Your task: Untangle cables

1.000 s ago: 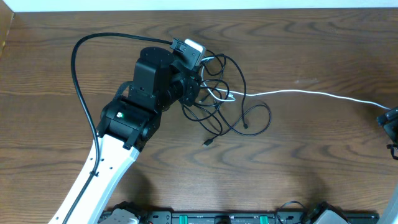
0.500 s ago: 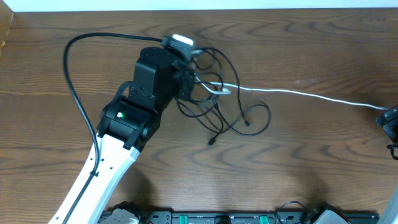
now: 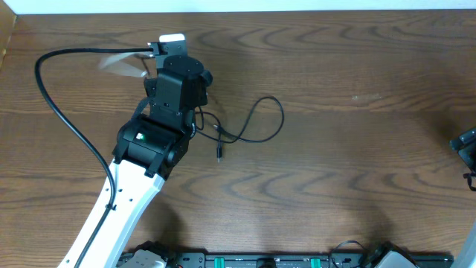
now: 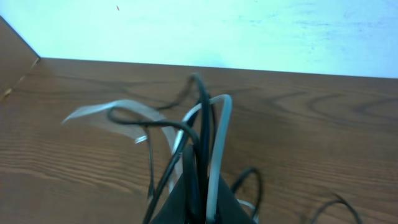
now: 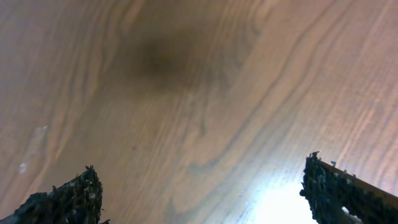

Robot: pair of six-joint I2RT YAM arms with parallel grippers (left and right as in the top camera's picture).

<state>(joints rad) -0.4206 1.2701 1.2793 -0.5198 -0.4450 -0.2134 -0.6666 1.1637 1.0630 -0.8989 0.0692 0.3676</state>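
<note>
My left gripper [image 4: 199, 208] is shut on a bundle of cables: black cables [image 4: 203, 130] and one white cable [image 4: 221, 143] rise from between its jaws. In the overhead view the left wrist [image 3: 178, 82] covers the jaws. One black cable [image 3: 262, 123] trails from it in a loop to the right, with a small plug [image 3: 219, 157] lying on the table. A pale blur [image 3: 123, 63] left of the wrist is the white cable in motion. My right gripper [image 5: 205, 199] is open and empty above bare wood, and it sits at the far right edge in the overhead view [image 3: 466, 149].
The thick black arm cable [image 3: 52, 112] arcs from the left wrist round to the left. The table's far edge meets a white wall [image 4: 217, 31] just behind the left gripper. Arm bases [image 3: 260, 260] line the front edge.
The left gripper has swung left and towards the back edge, dragging the cable bundle with it. The white cable no longer stretches to the right edge. The tangle of black loops is now partly hidden by the gripper.
</note>
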